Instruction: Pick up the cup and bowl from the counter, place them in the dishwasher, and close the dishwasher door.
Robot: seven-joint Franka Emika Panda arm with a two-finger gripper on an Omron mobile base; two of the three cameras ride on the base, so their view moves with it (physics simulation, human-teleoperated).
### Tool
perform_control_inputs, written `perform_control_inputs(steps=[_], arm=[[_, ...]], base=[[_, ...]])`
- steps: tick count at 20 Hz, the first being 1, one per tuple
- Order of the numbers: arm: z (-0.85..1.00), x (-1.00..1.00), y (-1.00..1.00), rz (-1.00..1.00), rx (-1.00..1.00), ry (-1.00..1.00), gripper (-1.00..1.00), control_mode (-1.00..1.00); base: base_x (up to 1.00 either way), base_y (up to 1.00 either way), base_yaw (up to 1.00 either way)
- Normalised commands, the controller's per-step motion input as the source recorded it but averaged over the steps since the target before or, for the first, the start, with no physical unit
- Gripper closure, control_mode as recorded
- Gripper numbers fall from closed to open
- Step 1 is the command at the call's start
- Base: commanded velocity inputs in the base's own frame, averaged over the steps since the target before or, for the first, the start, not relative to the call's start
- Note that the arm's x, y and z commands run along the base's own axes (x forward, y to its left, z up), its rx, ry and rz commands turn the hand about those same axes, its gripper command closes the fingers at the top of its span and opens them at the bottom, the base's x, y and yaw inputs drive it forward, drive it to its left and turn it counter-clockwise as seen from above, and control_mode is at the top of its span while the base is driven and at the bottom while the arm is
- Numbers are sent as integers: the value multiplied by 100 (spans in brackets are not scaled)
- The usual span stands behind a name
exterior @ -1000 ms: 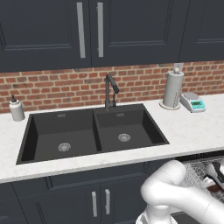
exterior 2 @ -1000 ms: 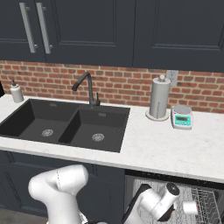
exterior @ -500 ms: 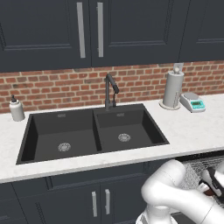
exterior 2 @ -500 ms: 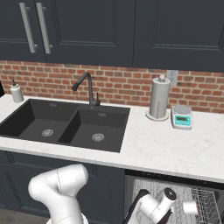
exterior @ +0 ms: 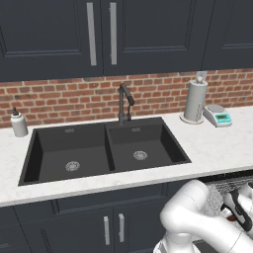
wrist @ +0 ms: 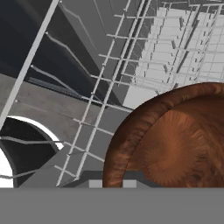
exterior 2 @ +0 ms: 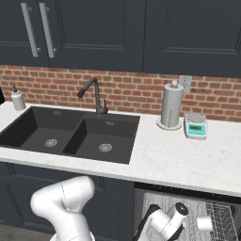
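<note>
The reddish-brown bowl (wrist: pixel 175 144) sits close against my fingers, over the grey wire rack of the dishwasher (wrist: pixel 144 57). My gripper (exterior: pixel 233 213) reaches down under the counter (exterior: pixel 217 148) into the open dishwasher (exterior 2: pixel 221 219) and is shut on the bowl's rim. A sliver of the bowl (exterior: pixel 225 214) shows beside the hand in the left base view. The white cup (exterior 2: pixel 204 223) lies on its side in the rack, just right of my hand (exterior 2: pixel 178 217). The dishwasher door is partly in view under the rack.
A black double sink (exterior: pixel 106 150) with a faucet (exterior: pixel 123 101) is set into the counter. A paper towel roll (exterior: pixel 195 101) and a small scale (exterior: pixel 219 115) stand at the back right. A soap bottle (exterior: pixel 19 123) stands at the far left.
My hand has sunk slightly lower over the rack with the bowl still in it. The cup has not moved.
</note>
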Motion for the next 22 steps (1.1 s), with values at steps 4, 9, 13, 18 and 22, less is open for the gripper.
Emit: perform_control_inputs(steps=[4, 9, 13, 18, 22], arm=[[-1, 13, -21, 0, 0, 0, 100, -100], [0, 12, -44, 0, 0, -1, 100, -100], [-4, 15, -34, 0, 0, 0, 100, -100], [-25, 2, -6, 0, 0, 0, 100, -100], [0, 0, 0, 0, 0, 0, 100, -100]], base=[[0, 0, 0], [0, 0, 0], [0, 0, 0], [0, 0, 0], [0, 0, 0]])
